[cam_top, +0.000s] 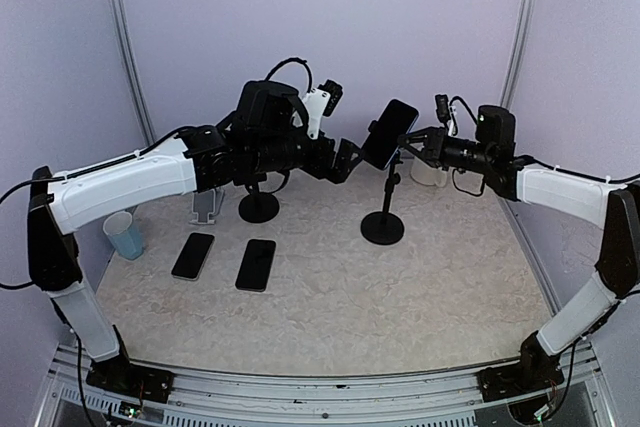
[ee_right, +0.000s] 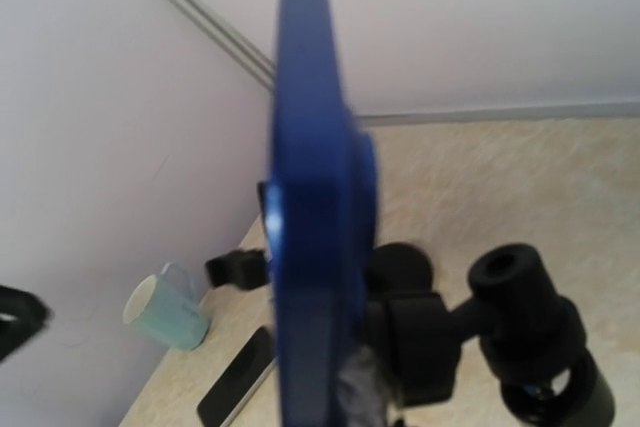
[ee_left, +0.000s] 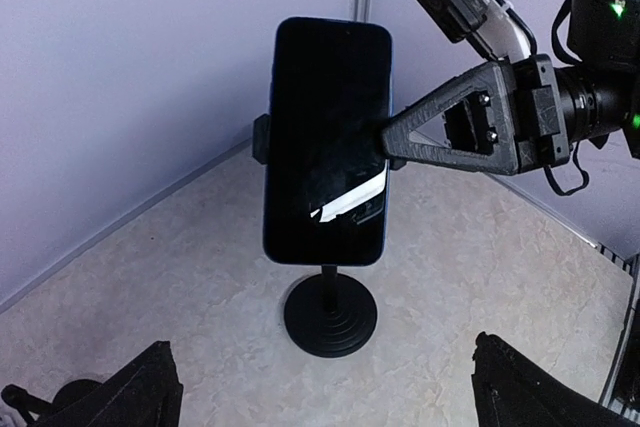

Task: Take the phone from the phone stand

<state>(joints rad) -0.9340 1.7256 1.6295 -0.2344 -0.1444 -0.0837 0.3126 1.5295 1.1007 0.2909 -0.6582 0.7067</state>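
A dark phone with a blue rim (cam_top: 390,133) sits tilted in the clamp of a black phone stand with a round base (cam_top: 383,228). In the left wrist view the phone (ee_left: 327,137) faces me above the base (ee_left: 330,314). My right gripper (cam_top: 412,138) reaches in from the right, and one finger (ee_left: 450,132) touches the phone's right edge. In the right wrist view the phone (ee_right: 305,207) is edge-on and fills the middle, with the stand's clamp (ee_right: 420,337) behind it. My left gripper (ee_left: 325,402) is open and empty, a little to the left of the phone (cam_top: 345,160).
Two dark phones (cam_top: 193,255) (cam_top: 256,264) lie flat at the left. A pale blue cup (cam_top: 125,235) stands near the left wall. A second black stand (cam_top: 259,207) and a grey stand (cam_top: 207,205) are behind them. A white cup (cam_top: 428,172) stands at the back right.
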